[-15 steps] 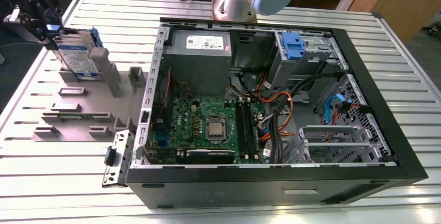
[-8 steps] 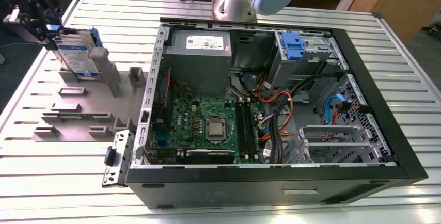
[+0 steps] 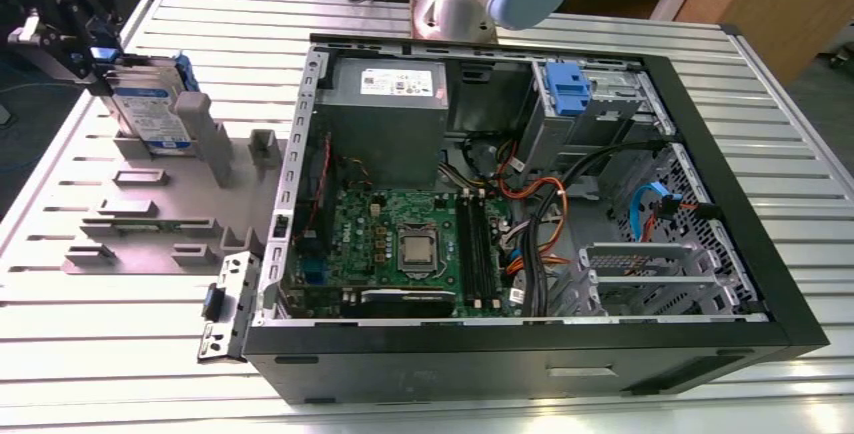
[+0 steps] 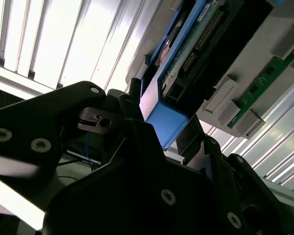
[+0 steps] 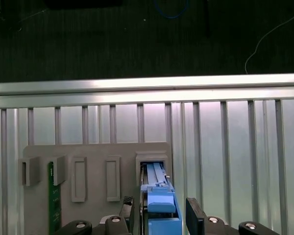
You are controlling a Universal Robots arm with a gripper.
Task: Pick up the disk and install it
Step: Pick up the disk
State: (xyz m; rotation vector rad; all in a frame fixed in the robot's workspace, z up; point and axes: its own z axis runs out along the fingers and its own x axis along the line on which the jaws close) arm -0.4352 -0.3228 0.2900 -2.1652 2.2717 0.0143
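While the disk [image 3: 144, 114] stands on edge in a grey rack [image 3: 140, 229] on the tabletop [image 3: 80, 354], exterior view's left, the pincer [image 5: 161, 208] straddles its blue frame [image 4: 165, 125], jaws slightly apart, not clamped. Likely stiff, weighty, shock-sensitive; grip the frame's flat sides.

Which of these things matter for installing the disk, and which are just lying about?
Job: disk, standing in gray holder; gripper straddling it, open; open computer case.
Lying about: green circuit board in holder; blue clip inside case; slatted table.
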